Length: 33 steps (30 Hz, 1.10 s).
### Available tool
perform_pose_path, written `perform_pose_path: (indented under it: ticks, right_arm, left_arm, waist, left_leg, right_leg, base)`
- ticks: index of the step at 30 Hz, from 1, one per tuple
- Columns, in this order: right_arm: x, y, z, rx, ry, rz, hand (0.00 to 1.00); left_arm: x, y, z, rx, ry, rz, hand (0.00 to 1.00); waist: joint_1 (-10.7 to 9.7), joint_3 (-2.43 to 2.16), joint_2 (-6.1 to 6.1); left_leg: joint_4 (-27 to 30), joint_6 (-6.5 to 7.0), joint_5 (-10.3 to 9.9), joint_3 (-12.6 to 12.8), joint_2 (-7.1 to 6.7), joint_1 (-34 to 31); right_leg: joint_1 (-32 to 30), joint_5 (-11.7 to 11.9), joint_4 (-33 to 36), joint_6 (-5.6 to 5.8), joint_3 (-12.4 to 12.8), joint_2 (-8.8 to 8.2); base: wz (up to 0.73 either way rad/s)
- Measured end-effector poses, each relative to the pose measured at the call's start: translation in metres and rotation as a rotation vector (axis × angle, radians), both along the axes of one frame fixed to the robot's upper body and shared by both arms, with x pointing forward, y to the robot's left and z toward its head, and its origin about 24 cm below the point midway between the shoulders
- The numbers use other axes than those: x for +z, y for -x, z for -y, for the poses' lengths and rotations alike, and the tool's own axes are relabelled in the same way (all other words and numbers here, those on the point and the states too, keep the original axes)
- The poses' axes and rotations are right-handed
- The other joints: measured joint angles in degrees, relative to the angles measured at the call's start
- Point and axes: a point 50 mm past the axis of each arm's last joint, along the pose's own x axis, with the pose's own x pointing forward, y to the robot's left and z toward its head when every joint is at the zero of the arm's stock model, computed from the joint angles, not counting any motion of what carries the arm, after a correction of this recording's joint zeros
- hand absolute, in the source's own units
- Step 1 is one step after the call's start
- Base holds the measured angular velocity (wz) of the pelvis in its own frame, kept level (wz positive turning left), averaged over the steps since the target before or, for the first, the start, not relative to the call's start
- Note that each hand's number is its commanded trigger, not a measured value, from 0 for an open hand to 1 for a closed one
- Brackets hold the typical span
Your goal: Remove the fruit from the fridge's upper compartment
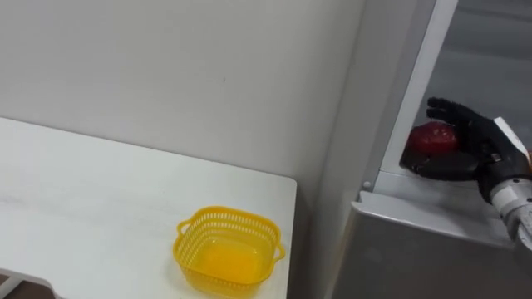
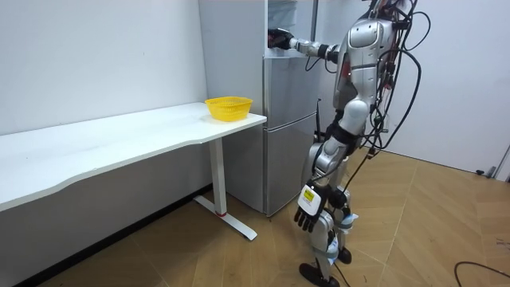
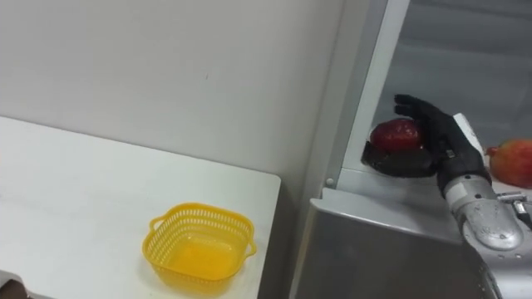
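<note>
One long white table (image 2: 119, 139) runs along a plain white wall (image 1: 166, 66) on a wooden floor (image 2: 446, 223), and its end edge lies just beside a grey fridge (image 2: 287, 135). Near that end edge, a little way in from the back corner, sits a yellow basket (image 1: 226, 216) of perforated plastic, upright, with its yellow bottom in full view. The robot stands upright on the floor in front of the fridge, with its right arm stretched out at shoulder height into the open upper compartment (image 3: 465, 50). There the right hand (image 3: 449, 137) is wrapped round a red fruit (image 3: 396, 134), fingers arched over its top and the thumb side dark beneath it. The fruit is at the front edge of the compartment's floor, close to the fridge's side wall nearest the table. A second red fruit (image 3: 511, 162), with a small crown at its end, lies on the same floor just beside the back of that hand, on the side away from the table. The left hand (image 2: 307, 217) hangs by the thigh in the room view, fingers loose and pointing down.
</note>
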Motion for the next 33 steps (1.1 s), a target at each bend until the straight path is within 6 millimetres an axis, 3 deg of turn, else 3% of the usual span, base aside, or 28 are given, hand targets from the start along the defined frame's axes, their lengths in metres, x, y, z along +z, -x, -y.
perform_pose_path:
  ticks: [4,12,19,23,33]
  right_arm:
    - [-0.004,-0.002,0.006,0.002,0.020,-0.056,1.00]
    - [0.005,-0.005,0.016,-0.039,0.016,-0.063,1.00]
    - [0.008,-0.005,0.016,-0.051,-0.005,-0.042,1.00]
    - [0.014,-0.005,0.014,-0.046,-0.010,-0.013,1.00]
    - [0.024,-0.001,-0.009,-0.070,0.036,0.080,1.00]
  left_arm:
    - [0.001,0.001,-0.004,-0.001,-0.013,-0.007,0.00]
    - [0.003,0.002,-0.010,-0.004,-0.032,-0.023,0.00]
    - [0.003,-0.012,-0.010,-0.013,-0.038,0.013,0.00]
    - [0.003,-0.015,-0.010,-0.015,-0.042,0.023,0.00]
    - [0.004,-0.015,-0.011,-0.019,-0.054,0.034,0.00]
  waist:
    - [0.32,-0.26,-0.75]
    - [1.54,-0.18,-0.78]
    - [1.55,0.14,-0.49]
    - [1.51,0.43,-0.08]
    - [1.17,0.27,0.93]
  left_leg:
    - [0.00,0.00,0.00,-0.02,0.03,0.16]
    - [-0.03,-0.01,-0.02,-0.08,0.04,0.21]
    - [-0.96,-0.02,-0.05,-0.76,0.00,0.05]
    - [-1.00,-0.02,-0.04,-0.66,0.00,0.06]
    - [-1.01,-0.02,-0.03,0.96,0.24,0.21]
  right_leg:
    - [0.28,0.00,-0.13,0.01,0.04,0.05]
    - [0.33,-0.01,-0.44,0.02,0.03,0.11]
    - [0.17,-0.02,-0.39,0.03,-0.27,0.09]
    - [0.05,-0.02,-0.43,0.03,-0.17,0.07]
    - [-0.84,-0.01,-0.20,0.02,0.67,0.23]
  base:
    - [0.00]
    - [0.00]
    - [0.02]
    - [-0.01]
    - [-0.09]
